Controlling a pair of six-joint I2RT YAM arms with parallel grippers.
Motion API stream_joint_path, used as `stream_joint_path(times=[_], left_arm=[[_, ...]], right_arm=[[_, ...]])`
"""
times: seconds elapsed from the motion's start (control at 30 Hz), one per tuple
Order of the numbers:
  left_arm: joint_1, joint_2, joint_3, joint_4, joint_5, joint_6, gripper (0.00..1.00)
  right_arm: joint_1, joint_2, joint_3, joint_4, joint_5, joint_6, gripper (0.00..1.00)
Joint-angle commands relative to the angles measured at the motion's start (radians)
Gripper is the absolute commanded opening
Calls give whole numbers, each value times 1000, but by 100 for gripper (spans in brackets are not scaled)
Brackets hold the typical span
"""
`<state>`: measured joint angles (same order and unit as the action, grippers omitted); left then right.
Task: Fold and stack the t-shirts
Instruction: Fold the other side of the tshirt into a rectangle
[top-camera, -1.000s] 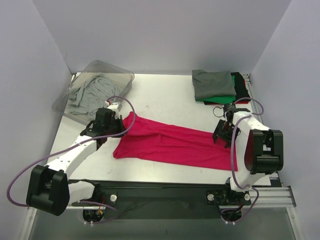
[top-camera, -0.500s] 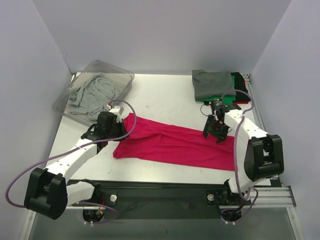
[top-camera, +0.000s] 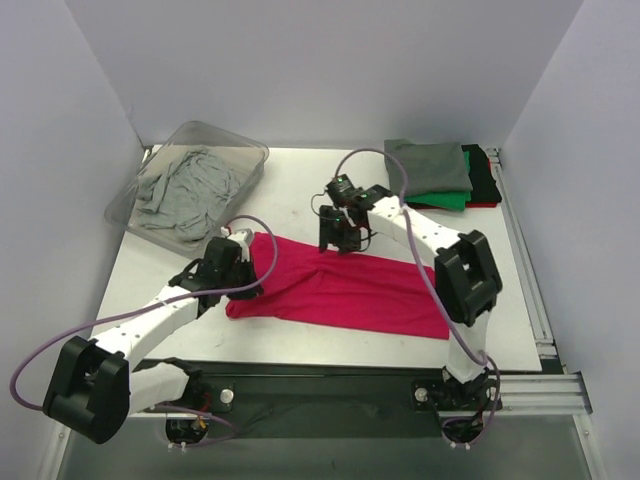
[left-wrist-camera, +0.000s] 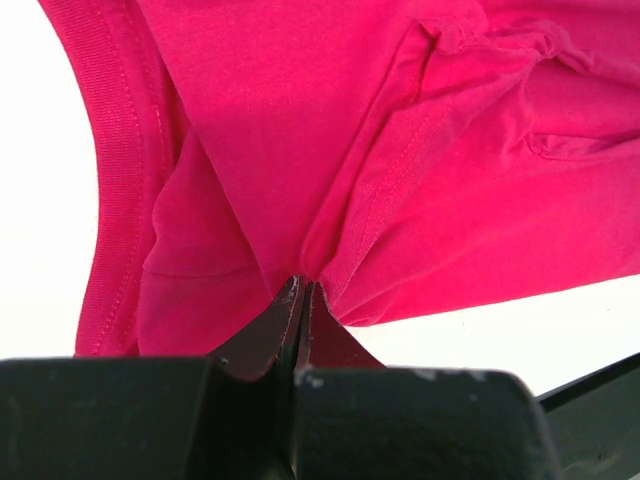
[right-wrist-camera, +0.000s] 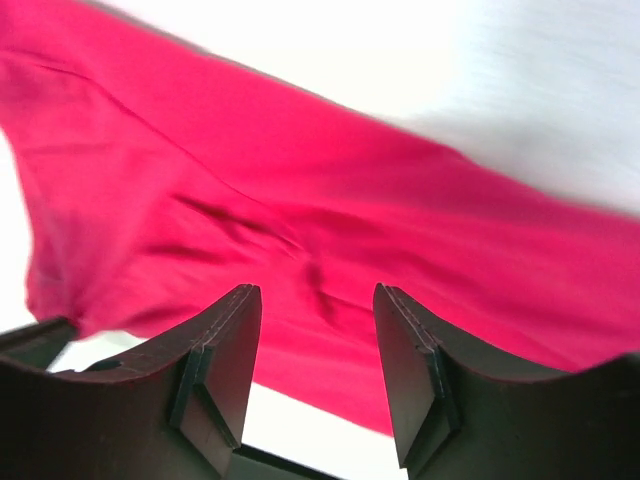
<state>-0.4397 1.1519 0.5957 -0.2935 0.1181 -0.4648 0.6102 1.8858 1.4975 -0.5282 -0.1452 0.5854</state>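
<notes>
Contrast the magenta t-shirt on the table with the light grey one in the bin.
The magenta t-shirt lies folded into a long band on the table; the light grey t-shirt is crumpled inside the clear bin. The left gripper pinches the magenta t-shirt; nothing touches the light grey t-shirt. Both are plain-coloured cloth.

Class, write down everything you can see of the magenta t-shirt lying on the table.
The magenta t-shirt is soft plain cloth with a ribbed neckband and stitched hems. It lies on the white table, folded into a long band, slanting from far left to near right. The left gripper is shut on a pinch at its left end, gathering creases. The right gripper hangs open over its far edge; contact is unclear.
</notes>
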Motion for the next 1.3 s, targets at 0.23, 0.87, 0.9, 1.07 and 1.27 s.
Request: stream_joint_path(times=[0.23, 0.87, 0.9, 1.07, 1.27], left_arm=[[-11, -15, -13, -44, -40, -48, 0], [-13, 17, -16, -32, -35, -55, 0], [-13, 17, -14, -30, -35, -57, 0], [-13, 17, -16, -29, -35, -58, 0], [-11, 16, -17, -30, -35, -58, 0]], right_arm=[[115, 248, 254, 43, -114, -48, 47], [158, 318, 274, 59, -139, -102, 31], [158, 322, 274, 57, -140, -105, 29], [168, 320, 270, 59, -148, -124, 23], [178, 335, 268, 57, -162, -136, 22]])
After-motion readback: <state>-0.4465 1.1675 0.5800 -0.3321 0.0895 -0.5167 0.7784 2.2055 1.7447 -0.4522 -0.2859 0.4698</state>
